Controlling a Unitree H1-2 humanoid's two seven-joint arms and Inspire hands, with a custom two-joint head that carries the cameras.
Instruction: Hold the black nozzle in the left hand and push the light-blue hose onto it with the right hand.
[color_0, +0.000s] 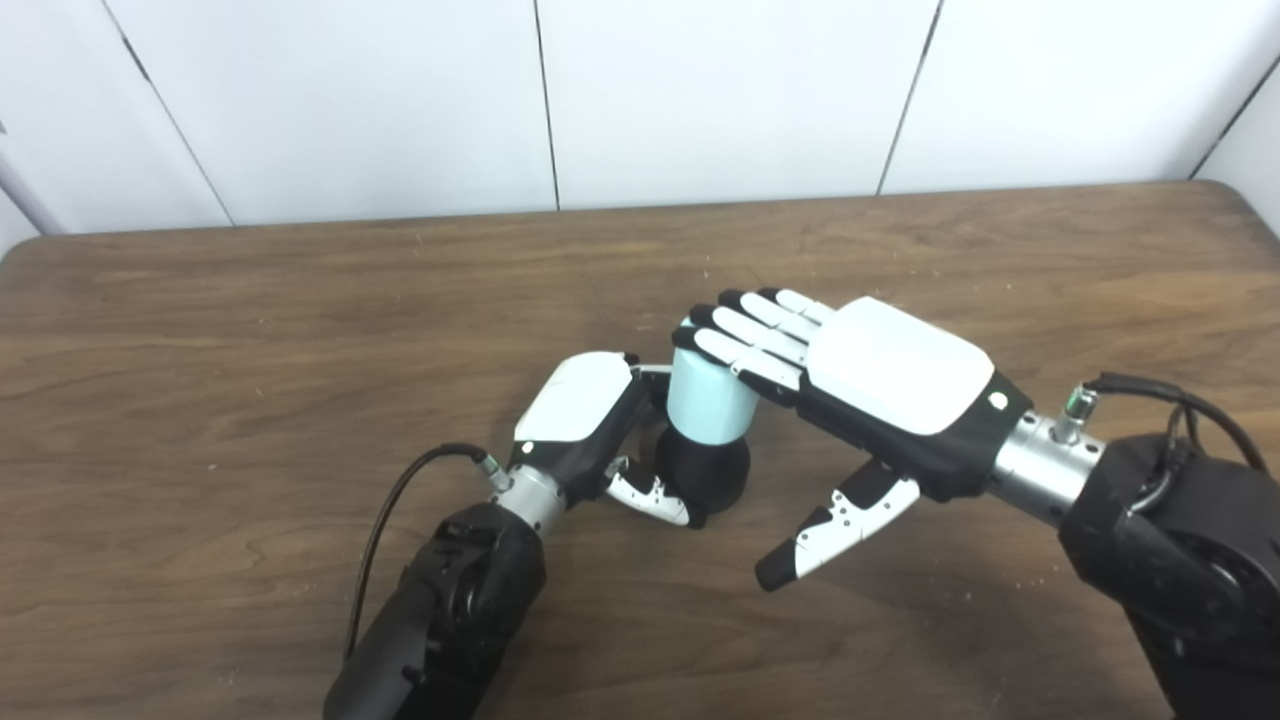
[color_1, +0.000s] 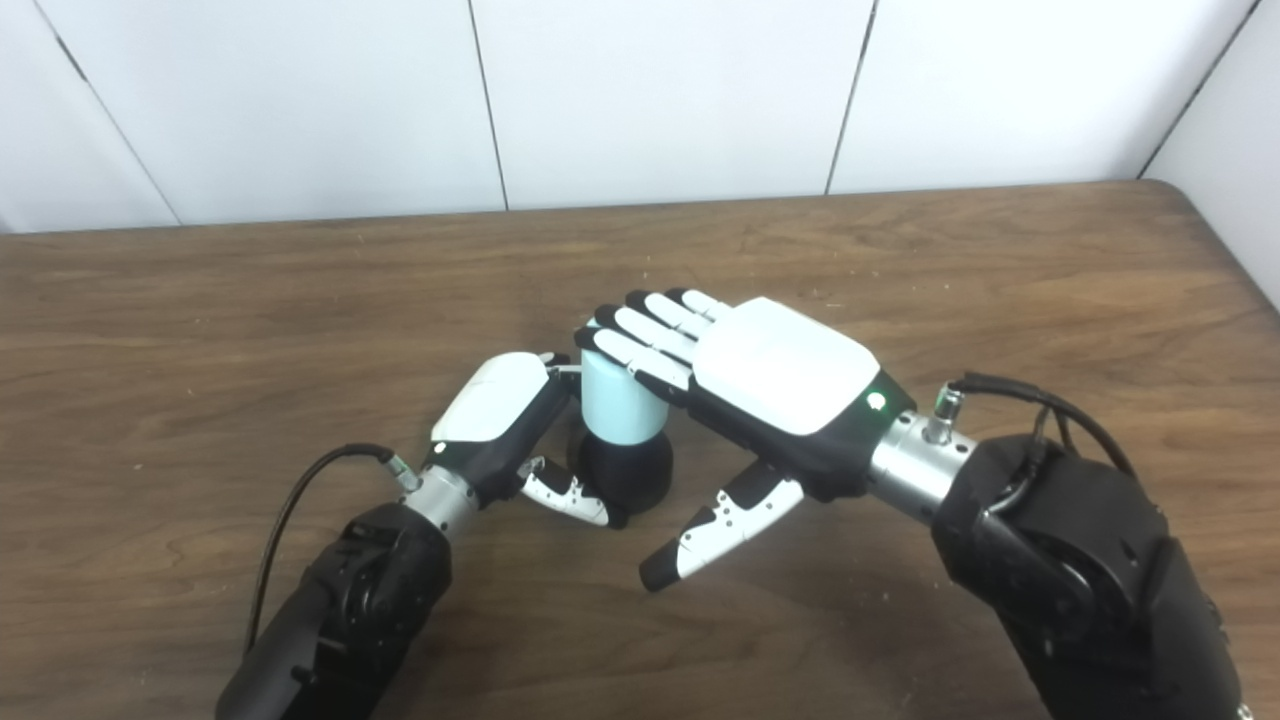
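the black nozzle (color_0: 706, 472) stands near the middle of the brown wooden surface (color_0: 250, 330), a rounded dark base with the light-blue hose (color_0: 707, 398) sitting upright on top of it, the two touching. the left hand (color_0: 590, 430) is closed around the nozzle from the left side, its thumb (color_0: 652, 496) curled across the near face of the black base and its fingers reaching behind, mostly hidden. the right hand (color_0: 880, 385) comes in from the right with its fingers (color_0: 745, 330) straight and flat together, their tips laid over the top of the hose; it grips nothing, and its thumb (color_0: 830, 530) hangs down spread wide, well clear of the hose. from the left eye view a thin strip of hose top shows left of the fingertips; the right eye view shows less of that, but it does show a small green light (color_1: 877, 401) on the back of the right hand. a black cable (color_0: 400, 500) loops up beside the left wrist, another at the right wrist (color_0: 1170, 400). white wall panels (color_0: 700, 90) stand behind the far edge.
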